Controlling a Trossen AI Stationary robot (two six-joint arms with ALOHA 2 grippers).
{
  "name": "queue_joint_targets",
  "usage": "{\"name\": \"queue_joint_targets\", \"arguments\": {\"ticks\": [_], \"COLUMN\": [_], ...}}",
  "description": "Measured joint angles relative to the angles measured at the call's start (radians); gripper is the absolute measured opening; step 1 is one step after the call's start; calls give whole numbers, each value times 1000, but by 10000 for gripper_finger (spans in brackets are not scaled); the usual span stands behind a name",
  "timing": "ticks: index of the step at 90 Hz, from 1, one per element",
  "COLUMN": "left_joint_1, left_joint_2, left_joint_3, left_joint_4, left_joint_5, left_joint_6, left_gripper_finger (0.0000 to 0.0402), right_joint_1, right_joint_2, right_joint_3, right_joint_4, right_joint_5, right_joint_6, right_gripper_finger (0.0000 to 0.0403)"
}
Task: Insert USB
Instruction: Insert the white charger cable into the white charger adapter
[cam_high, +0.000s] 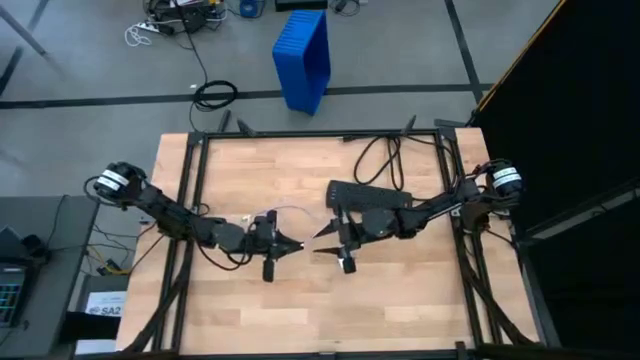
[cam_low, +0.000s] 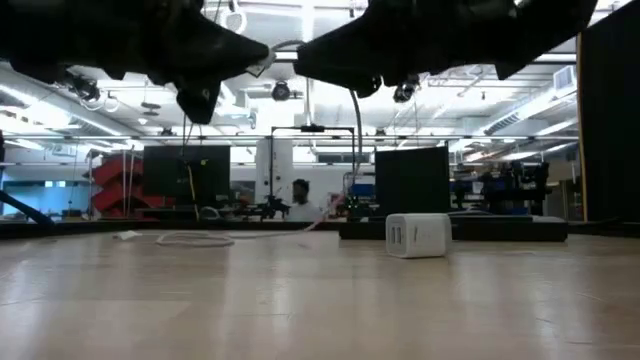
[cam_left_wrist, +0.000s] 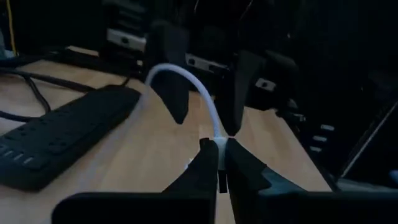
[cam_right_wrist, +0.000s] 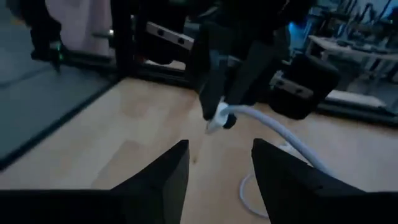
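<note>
No legible text, labels or numbers except "SA2" at the bottom left of the high view.

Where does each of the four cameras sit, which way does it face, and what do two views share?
High view: above the table, looking straight down; both arms, left gripper, right gripper.
Low view: at table-top height, facing the room; arms overhead, white block on the table.
Left wrist view: looks past its own fingers, shut on the USB, toward the power strip.
Right wrist view: looks past its open fingers at the left gripper.
Both wrist views share the USB.
</note>
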Motion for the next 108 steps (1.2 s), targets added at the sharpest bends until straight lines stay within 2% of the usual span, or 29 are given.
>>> {"name": "queue_joint_targets", "arguments": {"ticks": [22, 59, 77, 96, 108], "left_joint_1": [0, 0, 0, 1, 0], "left_joint_2": [31, 121, 153, 184, 184], "left_joint_3": [4, 6, 46, 76, 76], "left_joint_4": [14, 214, 222, 214, 202], "left_joint_5": [-16, -25, -19, -14, -15], "left_joint_6": [58, 171, 153, 175, 175], "left_gripper_finger": [0, 1, 1, 1, 1], "right_joint_1": [-1, -3, -3, 0, 6], "right_joint_2": [0, 0, 0, 0, 0], "right_joint_3": [-2, -2, -2, -2, -2], "right_joint_4": [73, 87, 89, 96, 94], "right_joint_5": [-7, -7, 1, -2, 0], "right_joint_6": [63, 107, 117, 117, 105], "right_gripper_finger": [143, 124, 110, 83, 43]}}
